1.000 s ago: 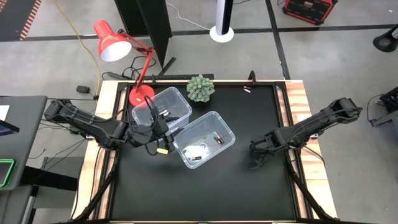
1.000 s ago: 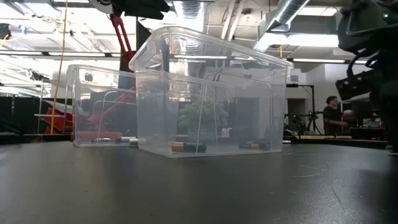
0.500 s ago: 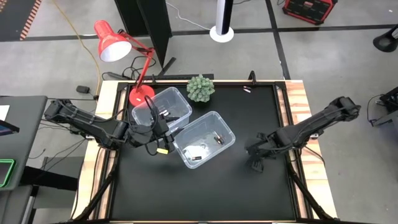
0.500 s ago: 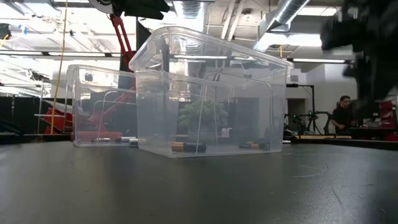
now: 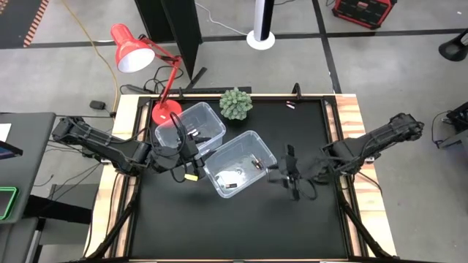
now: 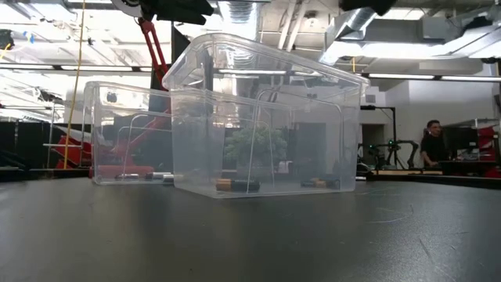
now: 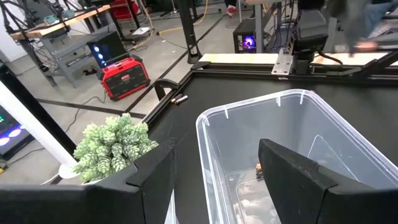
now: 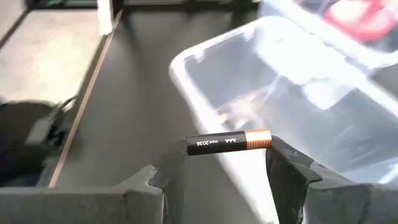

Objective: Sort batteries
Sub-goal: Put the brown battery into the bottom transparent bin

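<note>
I had a battery (image 8: 230, 142) clamped crosswise between the tips of my right claw (image 8: 227, 163), just beside the near bin (image 5: 240, 162) on the side away from the lamp (image 5: 131, 48). It was a slim dark cylinder with a copper-coloured end and "AAA" printed along it. The job in hand, as I judged it, was to carry it over the bin's rim and let it go among the others. To do that well I would keep the battery level and clear the rim before dropping lower, since the thin wall could be nudged easily. I would part the tips only once the battery sat low inside, because a smooth round thing will roll or bounce off hard plastic.

The bin was clear, thin-walled and rounded at the corners, with a few batteries (image 5: 256, 164) lying on its floor. A second clear bin (image 5: 191, 127) stood touching it on the lamp side and held some more. The desk (image 5: 307, 131) was matte black, with pale wood showing along its edges. A small spiky green plant (image 5: 236, 103) stood beyond the bins.

My left claw (image 5: 187, 157) waited by the near bin's lamp-side corner, its tips spread apart and holding nothing.
</note>
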{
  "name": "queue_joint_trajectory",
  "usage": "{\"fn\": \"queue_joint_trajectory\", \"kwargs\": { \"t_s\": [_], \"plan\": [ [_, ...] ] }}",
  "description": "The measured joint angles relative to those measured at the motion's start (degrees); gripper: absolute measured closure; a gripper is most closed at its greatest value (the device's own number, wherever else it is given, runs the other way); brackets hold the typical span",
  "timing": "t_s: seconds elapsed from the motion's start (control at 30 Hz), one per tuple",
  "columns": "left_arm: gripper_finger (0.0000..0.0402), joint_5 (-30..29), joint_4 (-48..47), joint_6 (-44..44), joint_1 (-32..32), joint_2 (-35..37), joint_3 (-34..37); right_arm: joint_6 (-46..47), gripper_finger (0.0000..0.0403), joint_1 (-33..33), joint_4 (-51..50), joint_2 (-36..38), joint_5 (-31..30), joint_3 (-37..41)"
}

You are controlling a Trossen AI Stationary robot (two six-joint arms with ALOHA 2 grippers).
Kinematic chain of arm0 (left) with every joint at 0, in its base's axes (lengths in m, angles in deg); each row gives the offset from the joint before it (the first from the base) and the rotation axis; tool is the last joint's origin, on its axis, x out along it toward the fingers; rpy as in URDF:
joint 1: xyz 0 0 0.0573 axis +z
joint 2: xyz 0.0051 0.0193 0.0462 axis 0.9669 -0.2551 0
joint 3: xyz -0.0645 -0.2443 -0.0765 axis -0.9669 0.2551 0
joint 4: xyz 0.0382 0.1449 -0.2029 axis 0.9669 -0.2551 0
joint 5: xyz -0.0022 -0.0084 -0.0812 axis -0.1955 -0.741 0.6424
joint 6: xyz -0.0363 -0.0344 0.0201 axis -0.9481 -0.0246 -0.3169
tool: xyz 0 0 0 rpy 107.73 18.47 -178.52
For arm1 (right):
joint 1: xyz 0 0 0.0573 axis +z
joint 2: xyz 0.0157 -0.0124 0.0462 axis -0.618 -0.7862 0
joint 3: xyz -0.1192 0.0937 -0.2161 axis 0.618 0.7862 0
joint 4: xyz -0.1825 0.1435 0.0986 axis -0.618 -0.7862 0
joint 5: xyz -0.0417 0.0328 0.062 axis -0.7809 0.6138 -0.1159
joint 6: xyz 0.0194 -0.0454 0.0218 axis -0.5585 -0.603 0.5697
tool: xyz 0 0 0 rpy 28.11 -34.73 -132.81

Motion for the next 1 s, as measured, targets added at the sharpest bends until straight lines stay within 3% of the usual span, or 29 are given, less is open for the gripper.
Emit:
{"fn": "queue_joint_trajectory", "kwargs": {
  "t_s": [0.27,0.47,0.67,0.83,1.0],
  "plan": [
    [0.0182,0.01,0.00,0.00,0.00,0.00,0.00,-1.46,0.0179,-8.10,0.56,-3.21,-0.31,0.11],
    [0.0182,0.01,0.00,0.00,0.00,0.00,0.00,-2.95,0.0112,-9.12,0.54,-5.68,0.08,0.13],
    [0.0182,0.01,0.00,-0.01,-0.01,0.00,0.00,-2.00,0.0093,-8.66,-1.52,-3.44,-2.80,0.13],
    [0.0182,0.00,0.00,0.00,-0.01,0.00,0.00,7.90,0.0094,-4.82,-15.98,0.72,-8.46,0.13],
    [0.0182,0.00,-0.17,0.00,-0.01,0.00,0.00,27.46,0.0098,2.69,-32.64,3.61,-13.24,0.15]
  ]
}}
